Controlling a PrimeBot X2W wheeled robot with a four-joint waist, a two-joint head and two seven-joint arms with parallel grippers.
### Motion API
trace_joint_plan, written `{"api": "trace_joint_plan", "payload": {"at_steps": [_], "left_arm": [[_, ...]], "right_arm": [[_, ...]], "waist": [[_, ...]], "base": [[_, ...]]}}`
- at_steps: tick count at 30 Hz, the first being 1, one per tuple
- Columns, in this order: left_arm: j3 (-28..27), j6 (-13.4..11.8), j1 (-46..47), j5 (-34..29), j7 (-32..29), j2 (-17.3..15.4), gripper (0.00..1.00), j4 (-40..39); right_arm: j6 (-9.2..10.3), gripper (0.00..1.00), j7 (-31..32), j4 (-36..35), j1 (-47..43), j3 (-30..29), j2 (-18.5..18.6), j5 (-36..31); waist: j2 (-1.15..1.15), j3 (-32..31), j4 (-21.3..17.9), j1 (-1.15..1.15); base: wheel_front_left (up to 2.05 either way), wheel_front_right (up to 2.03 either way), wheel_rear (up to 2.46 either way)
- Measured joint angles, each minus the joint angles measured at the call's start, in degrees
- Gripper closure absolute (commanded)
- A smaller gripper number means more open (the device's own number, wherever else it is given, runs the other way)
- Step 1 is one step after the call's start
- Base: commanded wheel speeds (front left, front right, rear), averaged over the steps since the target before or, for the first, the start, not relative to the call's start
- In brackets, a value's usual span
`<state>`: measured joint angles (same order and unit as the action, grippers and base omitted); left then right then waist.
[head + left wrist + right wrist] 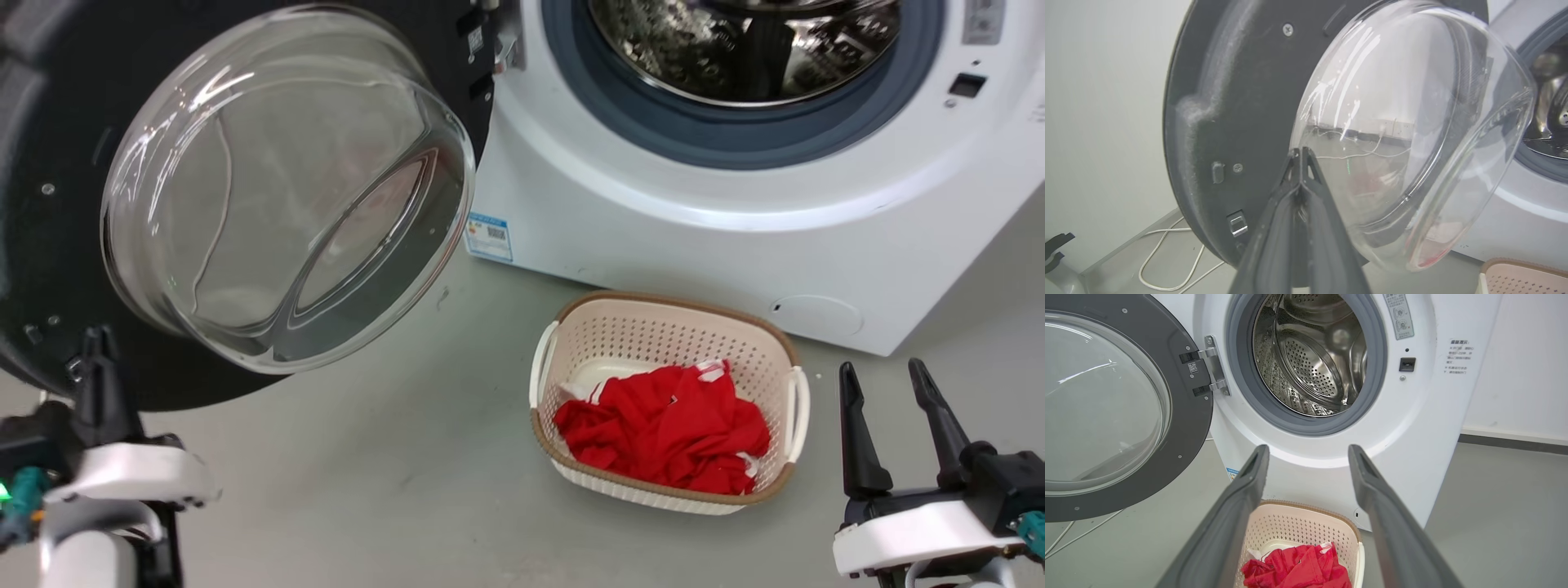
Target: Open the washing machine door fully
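At lower left, your left gripper (94, 347), fingers pinched together on nothing, sits at the bottom of the large round glossy black washing machine door (49, 261), which is swung wide beside the white machine (653, 245). Push its dark rim outward, not the clear glass bowl (277, 188). Your right gripper (882, 367) hangs spread and empty.

The door (49, 122) stands open to the left, its glass bowl (286, 188) bulging toward the robot and crowding the left hand (94, 347) (fingers pressed together, in front of the door's inner face). The drum mouth (743, 49) is unblocked. A basket (653, 335) sits on the floor (367, 474) before the machine (653, 229), left of the right hand (882, 367); bare floor lies between basket and door.
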<state>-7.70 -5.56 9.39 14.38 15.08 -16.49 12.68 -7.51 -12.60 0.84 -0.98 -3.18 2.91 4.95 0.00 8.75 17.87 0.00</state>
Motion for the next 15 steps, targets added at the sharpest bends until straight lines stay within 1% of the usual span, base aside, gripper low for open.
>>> {"api": "trace_joint_plan", "payload": {"at_steps": [6, 9, 10, 11, 12, 13, 15], "left_arm": [[4.50, 0.52, -4.32, -2.26, -0.01, 2.70, 1.00, -6.10], [6.06, 1.05, -4.76, -2.65, -0.01, 3.02, 0.99, -7.83], [6.44, 1.13, -4.86, -2.72, -0.01, 3.13, 0.80, -8.21], [6.97, 1.33, -4.99, -2.79, -0.01, 3.34, 0.58, -8.57], [7.42, 1.41, -5.14, -2.96, -0.01, 3.66, 0.22, -8.76], [7.78, 1.58, -5.32, -3.04, -0.01, 3.92, 0.00, -8.83], [8.40, 1.63, -5.37, -3.18, -0.01, 3.98, 0.00, -8.92]], "right_arm": [[0.00, 0.00, -0.55, 1.23, -0.24, 0.76, 0.00, 0.47], [0.00, 0.00, -0.70, 1.55, -0.26, 0.82, 0.00, 0.40], [0.00, 0.00, -0.77, 1.59, -0.26, 0.85, 0.00, 0.38], [0.00, 0.00, -0.83, 1.69, -0.25, 0.86, 0.00, 0.35], [0.00, 0.00, -0.94, 1.76, -0.26, 0.85, 0.00, 0.32], [0.00, 0.00, -0.96, 1.80, -0.26, 0.90, 0.00, 0.30], [0.00, 0.00, -0.97, 1.94, -0.25, 1.02, 0.00, 0.29]], "waist": [[0.00, -2.25, -2.38, 0.00], [0.00, -3.15, -3.84, 0.00], [0.00, -3.43, -4.34, 0.00], [0.00, -3.70, -4.85, 0.00], [0.00, -3.98, -5.36, 0.00], [0.00, -4.22, -5.88, 0.00], [0.00, -4.68, -6.93, 0.00]], "base": [[0.00, 0.00, 0.00], [0.00, 0.00, 0.00], [0.00, 0.00, 0.00], [0.00, 0.00, 0.00], [0.00, 0.00, 0.00], [0.00, 0.00, 0.00], [0.00, 0.00, 0.00]]}}
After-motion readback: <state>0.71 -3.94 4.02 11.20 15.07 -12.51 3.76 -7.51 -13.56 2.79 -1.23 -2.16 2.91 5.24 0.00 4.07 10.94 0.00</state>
